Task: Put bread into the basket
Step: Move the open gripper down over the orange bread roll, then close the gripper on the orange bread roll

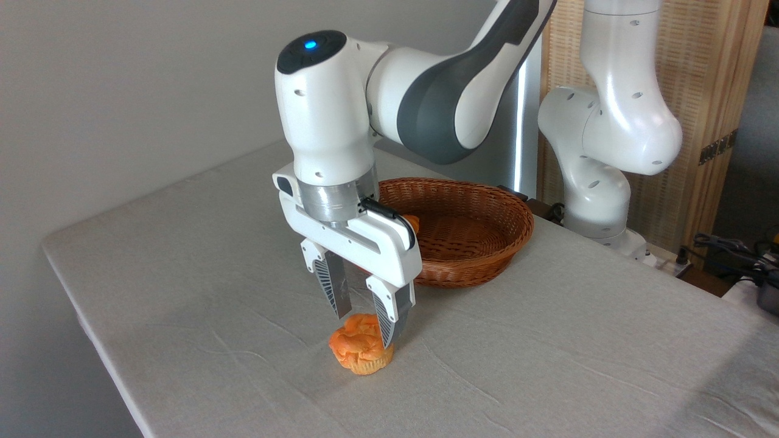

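The bread point(359, 351), a small orange muffin-shaped bun with a paler ridged base, sits on the table point(548, 340) near its front. My gripper point(367, 331) is open and straddles the bun's top: one finger stands behind it, the other comes down in front of its right side. Whether the fingers touch the bun I cannot tell. The brown wicker basket point(481, 231) stands behind the gripper to the right, partly hidden by it.
Inside the basket a bit of another golden loaf point(413, 222) shows past the gripper's body. A second white arm point(602, 176) stands at the back right, with cables point(724, 249) beyond it. The table's left edge point(91, 322) drops off close by.
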{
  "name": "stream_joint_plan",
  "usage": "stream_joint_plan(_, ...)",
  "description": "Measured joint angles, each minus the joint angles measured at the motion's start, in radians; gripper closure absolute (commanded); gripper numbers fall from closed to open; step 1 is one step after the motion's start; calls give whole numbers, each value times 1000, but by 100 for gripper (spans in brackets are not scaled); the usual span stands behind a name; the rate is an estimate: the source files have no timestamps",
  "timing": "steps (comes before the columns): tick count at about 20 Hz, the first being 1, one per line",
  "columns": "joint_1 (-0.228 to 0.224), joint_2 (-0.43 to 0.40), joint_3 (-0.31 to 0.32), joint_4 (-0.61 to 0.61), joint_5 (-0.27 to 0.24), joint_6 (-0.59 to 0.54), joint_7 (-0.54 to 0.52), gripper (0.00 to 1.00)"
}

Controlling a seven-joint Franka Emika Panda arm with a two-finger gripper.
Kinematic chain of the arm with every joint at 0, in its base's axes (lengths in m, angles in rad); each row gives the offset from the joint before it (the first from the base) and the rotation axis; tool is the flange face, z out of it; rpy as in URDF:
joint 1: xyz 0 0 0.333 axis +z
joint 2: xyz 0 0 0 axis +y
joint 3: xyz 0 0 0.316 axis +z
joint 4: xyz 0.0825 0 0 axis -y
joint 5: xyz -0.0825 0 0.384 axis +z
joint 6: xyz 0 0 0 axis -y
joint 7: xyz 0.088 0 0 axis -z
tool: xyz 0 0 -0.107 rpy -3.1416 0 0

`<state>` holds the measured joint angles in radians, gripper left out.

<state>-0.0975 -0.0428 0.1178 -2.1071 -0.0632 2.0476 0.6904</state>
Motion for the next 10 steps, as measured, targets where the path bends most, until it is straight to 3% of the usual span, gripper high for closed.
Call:
stream_joint_plan(6,0,0,0,-31,-28,31,0,0)
stream_joint_plan(8,0,-1,0,-33,-28,31,0,16)
stream_joint_plan(10,0,-1,0,-35,-28,31,0,49)
